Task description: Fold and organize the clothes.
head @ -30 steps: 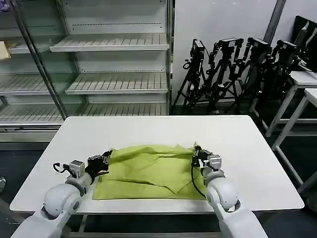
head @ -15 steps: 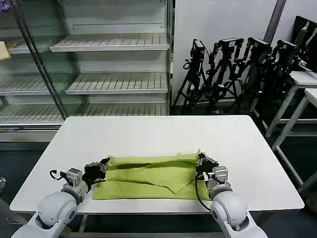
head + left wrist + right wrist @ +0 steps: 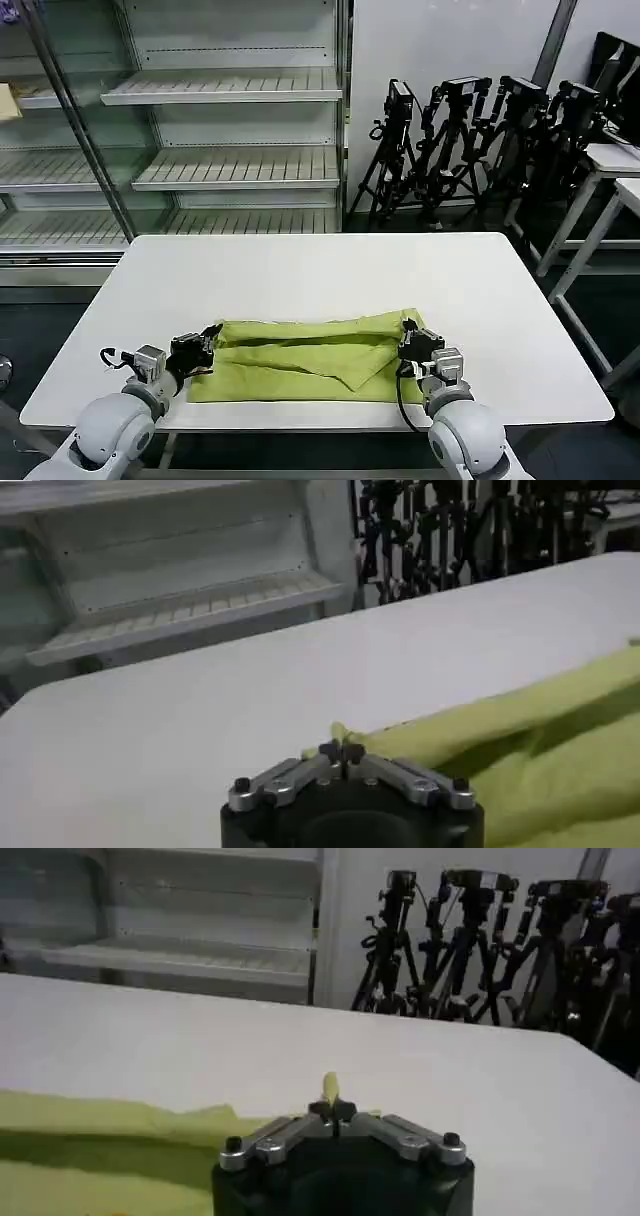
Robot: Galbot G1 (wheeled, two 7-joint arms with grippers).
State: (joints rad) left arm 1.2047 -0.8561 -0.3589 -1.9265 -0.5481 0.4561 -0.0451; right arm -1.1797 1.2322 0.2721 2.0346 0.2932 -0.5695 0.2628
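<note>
A lime yellow-green T-shirt (image 3: 305,356) lies on the white table (image 3: 320,275) near its front edge, doubled over into a long band. My left gripper (image 3: 207,338) is shut on the cloth's left far corner. My right gripper (image 3: 408,335) is shut on the right far corner. In the left wrist view the jaws (image 3: 341,752) pinch a small tuft of the shirt (image 3: 520,740), which stretches away from them. In the right wrist view the jaws (image 3: 331,1110) hold a nub of green fabric, with the shirt (image 3: 110,1148) spread beside them.
Bare table surface reaches from the shirt to the far edge and to both sides. Behind the table stand empty white shelves (image 3: 220,130) and a row of black tripods (image 3: 480,140). Another white table (image 3: 610,170) is at the far right.
Both grippers have drawn the shirt's far edge toward the front of the table, folding the cloth over itself into a narrower band.
</note>
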